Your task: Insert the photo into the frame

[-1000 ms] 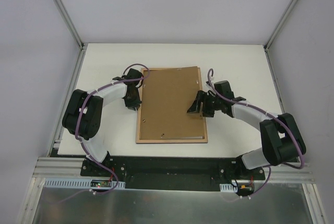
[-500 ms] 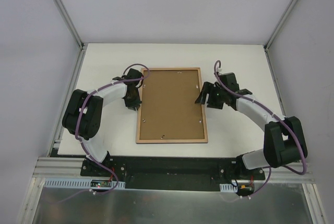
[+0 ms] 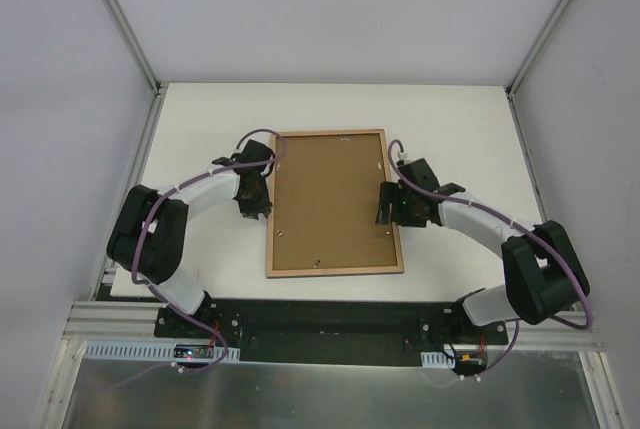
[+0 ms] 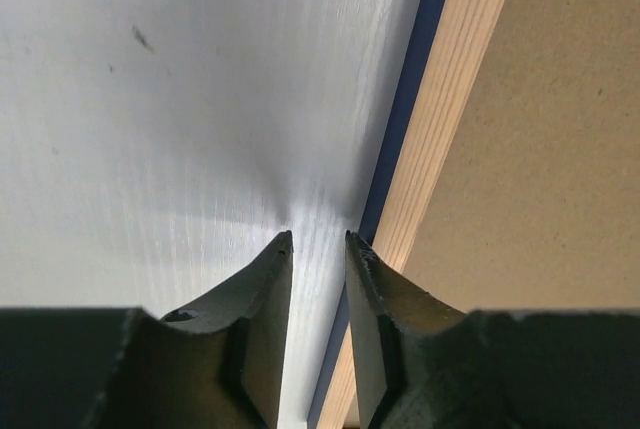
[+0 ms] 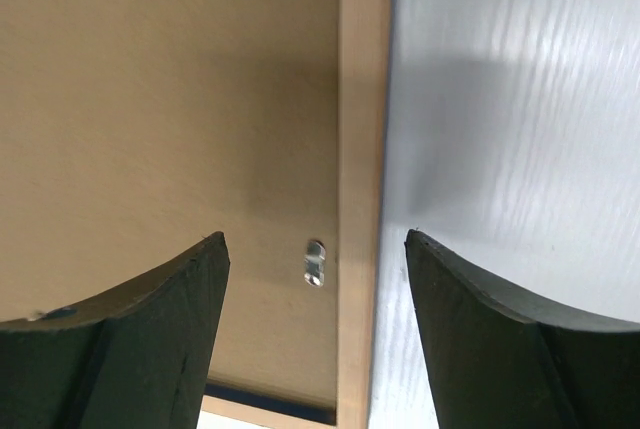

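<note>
The frame (image 3: pixel 335 271) lies face down on the white table, its light wood back up. The brown backing board (image 3: pixel 332 199) lies flat inside it. The photo is hidden. My left gripper (image 3: pixel 262 204) is at the frame's left edge, nearly shut with a narrow gap and holding nothing. In the left wrist view its tips (image 4: pixel 318 239) are low over the table beside the frame's blue side (image 4: pixel 405 119) and wood rail (image 4: pixel 450 129). My right gripper (image 3: pixel 385 211) is open, and in the right wrist view (image 5: pixel 315 237) it straddles the frame's right rail (image 5: pixel 362 99).
A small metal tab (image 5: pixel 314 262) sits in the backing board (image 5: pixel 170 79) close to the right rail. Two small marks show near the board's bottom edge (image 3: pixel 315 261). White table (image 3: pixel 450 119) lies around the frame; grey walls enclose it.
The backing board, askew with my right gripper on it, has dropped flat into the frame. The right gripper drew back to the right rail. The frame slid slightly right; the left elbow moved outward.
</note>
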`<state>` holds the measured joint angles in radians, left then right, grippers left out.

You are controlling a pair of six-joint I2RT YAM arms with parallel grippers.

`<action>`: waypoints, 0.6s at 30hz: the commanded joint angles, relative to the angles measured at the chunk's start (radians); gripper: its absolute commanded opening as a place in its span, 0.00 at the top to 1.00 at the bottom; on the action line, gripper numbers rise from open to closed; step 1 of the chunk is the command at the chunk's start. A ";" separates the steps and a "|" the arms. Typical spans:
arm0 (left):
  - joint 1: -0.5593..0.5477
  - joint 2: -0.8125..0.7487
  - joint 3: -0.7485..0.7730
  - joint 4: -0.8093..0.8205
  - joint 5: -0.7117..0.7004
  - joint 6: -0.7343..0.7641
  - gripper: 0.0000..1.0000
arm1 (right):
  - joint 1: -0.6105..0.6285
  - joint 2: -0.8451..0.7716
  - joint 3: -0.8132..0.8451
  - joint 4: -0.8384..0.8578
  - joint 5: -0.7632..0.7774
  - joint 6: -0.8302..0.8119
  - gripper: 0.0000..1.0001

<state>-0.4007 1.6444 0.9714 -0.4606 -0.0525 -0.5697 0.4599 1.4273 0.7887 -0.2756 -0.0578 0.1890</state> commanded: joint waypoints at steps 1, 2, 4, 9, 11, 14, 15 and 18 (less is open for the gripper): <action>-0.012 -0.122 -0.054 -0.003 -0.018 -0.051 0.71 | 0.032 -0.057 -0.068 -0.024 0.102 -0.003 0.26; -0.012 -0.145 -0.068 -0.001 -0.021 -0.058 0.69 | 0.034 -0.068 -0.083 -0.019 0.102 0.000 0.27; -0.013 -0.195 -0.091 0.002 -0.006 -0.067 0.65 | 0.042 -0.085 -0.103 -0.011 0.102 0.009 0.26; -0.081 -0.251 -0.151 0.037 0.046 -0.100 0.61 | 0.045 -0.111 -0.135 -0.005 0.102 0.012 0.26; -0.111 -0.262 -0.177 0.046 0.043 -0.131 0.61 | 0.048 -0.119 -0.147 0.006 0.093 0.017 0.26; -0.142 -0.287 -0.218 0.065 0.026 -0.176 0.61 | 0.048 -0.129 -0.163 0.018 0.081 0.023 0.26; -0.147 -0.297 -0.232 0.066 0.022 -0.180 0.61 | 0.048 -0.133 -0.167 0.019 0.079 0.024 0.26; -0.153 -0.337 -0.266 0.069 -0.015 -0.214 0.61 | 0.048 -0.159 -0.174 0.021 0.079 0.023 0.26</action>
<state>-0.5480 1.3811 0.7441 -0.4015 -0.0261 -0.7097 0.5018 1.3163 0.6296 -0.2661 0.0189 0.2005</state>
